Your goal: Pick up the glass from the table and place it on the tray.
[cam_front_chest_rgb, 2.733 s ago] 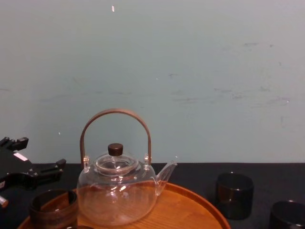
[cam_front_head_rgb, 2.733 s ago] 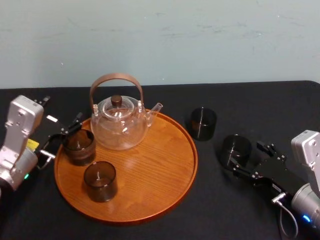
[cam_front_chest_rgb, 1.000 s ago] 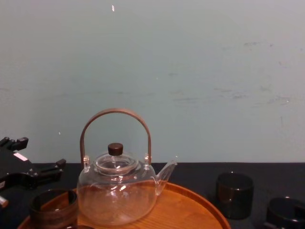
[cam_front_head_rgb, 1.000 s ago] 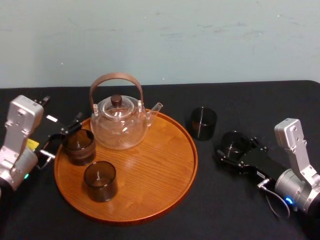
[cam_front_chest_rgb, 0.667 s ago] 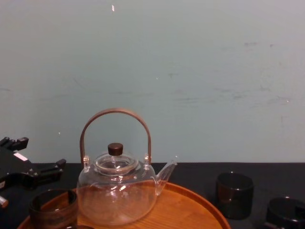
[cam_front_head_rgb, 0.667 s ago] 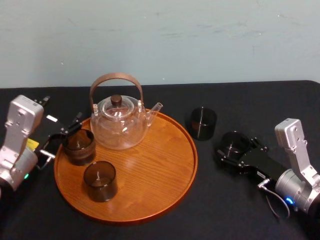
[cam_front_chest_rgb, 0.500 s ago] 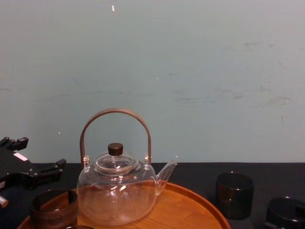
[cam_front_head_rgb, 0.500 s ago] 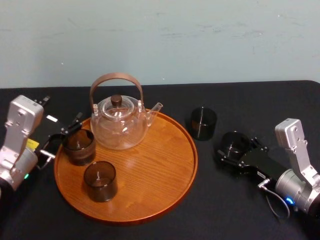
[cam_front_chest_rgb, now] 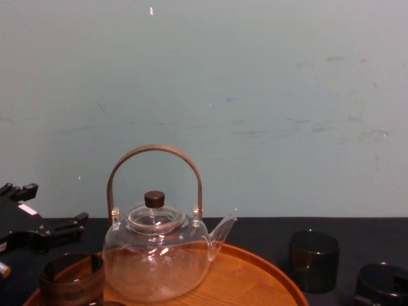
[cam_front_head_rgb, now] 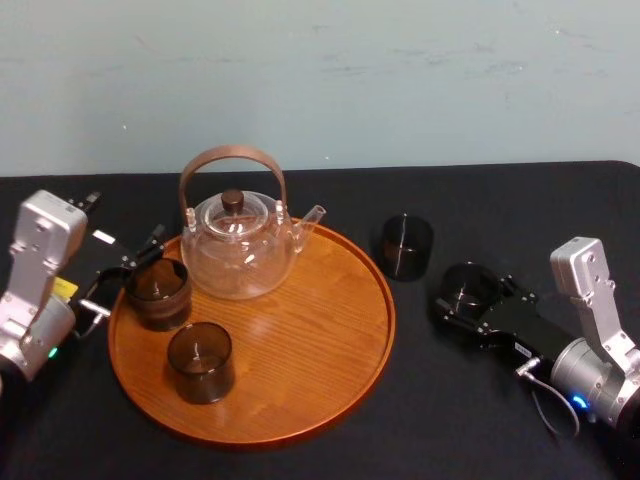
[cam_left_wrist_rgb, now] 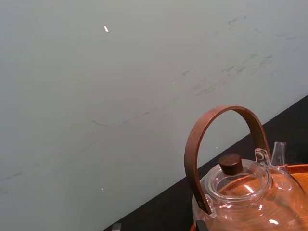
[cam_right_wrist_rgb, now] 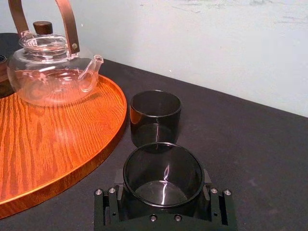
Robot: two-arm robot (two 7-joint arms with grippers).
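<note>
A dark smoked glass (cam_front_head_rgb: 470,288) stands on the black table (cam_front_head_rgb: 520,200), right of the round wooden tray (cam_front_head_rgb: 330,380). My right gripper (cam_front_head_rgb: 472,300) reaches in from the right and is shut on it, one finger pressed to each side. In the right wrist view the glass (cam_right_wrist_rgb: 162,173) sits upright between the jaws, close to the tray's rim (cam_right_wrist_rgb: 96,139). My left gripper (cam_front_head_rgb: 128,272) rests open at the tray's left edge, just behind another dark glass (cam_front_head_rgb: 157,292) that stands on the tray.
A clear glass teapot (cam_front_head_rgb: 240,245) with a brown handle stands at the back of the tray, and a second dark glass (cam_front_head_rgb: 200,362) stands near the tray's front left. Another dark glass (cam_front_head_rgb: 406,246) stands on the table just beyond the held one.
My right arm moved forward and brought its fingers around the glass, then narrowed them onto it. The left arm and the things on the tray have not moved.
</note>
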